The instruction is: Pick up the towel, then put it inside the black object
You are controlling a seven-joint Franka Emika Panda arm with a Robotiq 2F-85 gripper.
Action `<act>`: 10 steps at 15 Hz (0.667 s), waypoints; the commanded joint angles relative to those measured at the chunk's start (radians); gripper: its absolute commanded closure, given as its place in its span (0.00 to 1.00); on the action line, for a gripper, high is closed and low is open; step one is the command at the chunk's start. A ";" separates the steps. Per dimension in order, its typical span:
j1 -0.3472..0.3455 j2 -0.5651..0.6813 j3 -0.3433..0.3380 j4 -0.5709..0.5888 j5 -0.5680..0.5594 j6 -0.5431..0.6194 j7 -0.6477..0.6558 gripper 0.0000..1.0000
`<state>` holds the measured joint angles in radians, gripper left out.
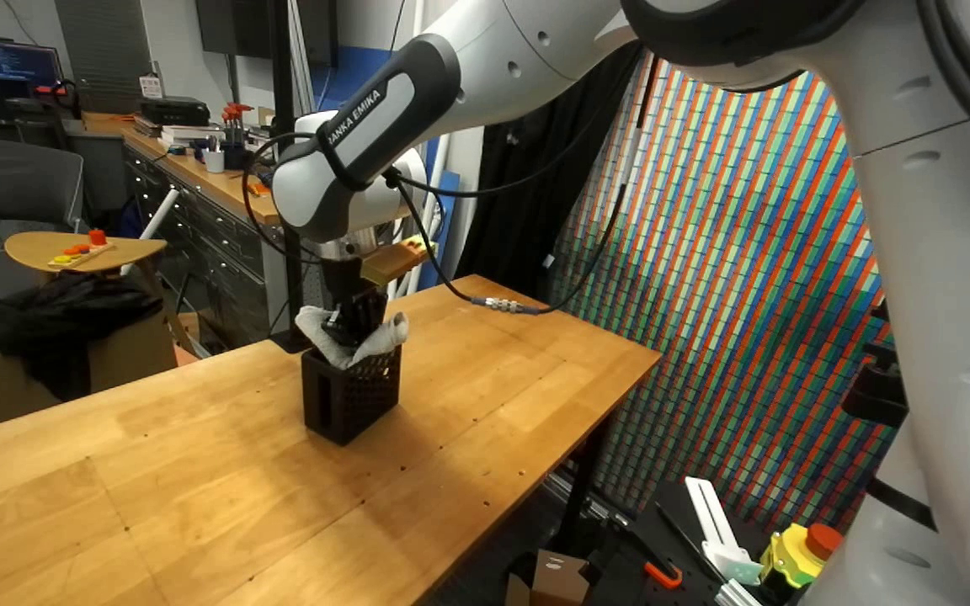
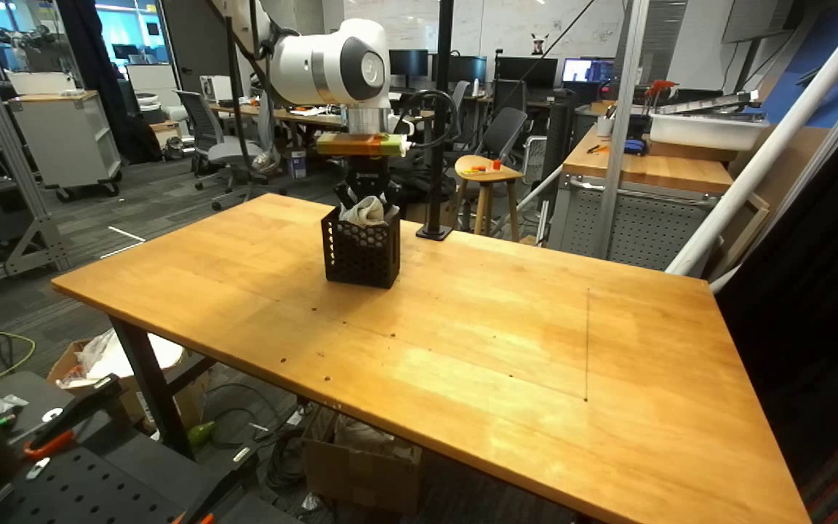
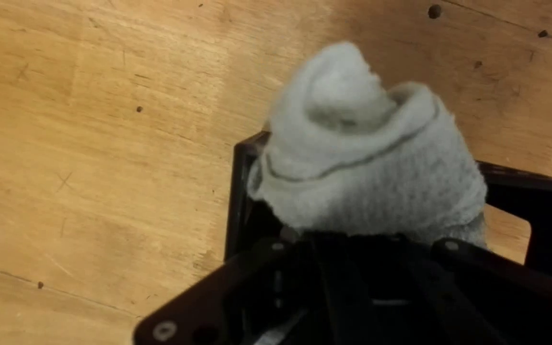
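Note:
The towel is a light grey-white cloth bunched in the mouth of a black basket. It shows in both exterior views and in the wrist view. Parts of it stick up above the rim; its lower part is hidden inside. The black basket has perforated walls and stands upright on the table in both exterior views; its rim shows in the wrist view. My gripper points down at the basket's mouth, its fingers close together and pressed into the towel. The fingertips are partly hidden by the cloth.
The basket stands on a wooden table, near the table's far edge in an exterior view. A black upright post is fixed at that edge, close to the basket. A cable loops from the arm above the table.

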<state>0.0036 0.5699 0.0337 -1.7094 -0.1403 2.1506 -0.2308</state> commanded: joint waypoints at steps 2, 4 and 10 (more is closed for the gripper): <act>-0.034 0.069 0.033 0.030 0.071 0.010 -0.069 0.86; -0.043 0.088 0.044 0.039 0.094 0.001 -0.097 0.86; -0.057 0.074 0.048 0.030 0.112 -0.030 -0.132 0.86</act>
<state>-0.0395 0.6253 0.0660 -1.6877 -0.0514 2.1416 -0.3357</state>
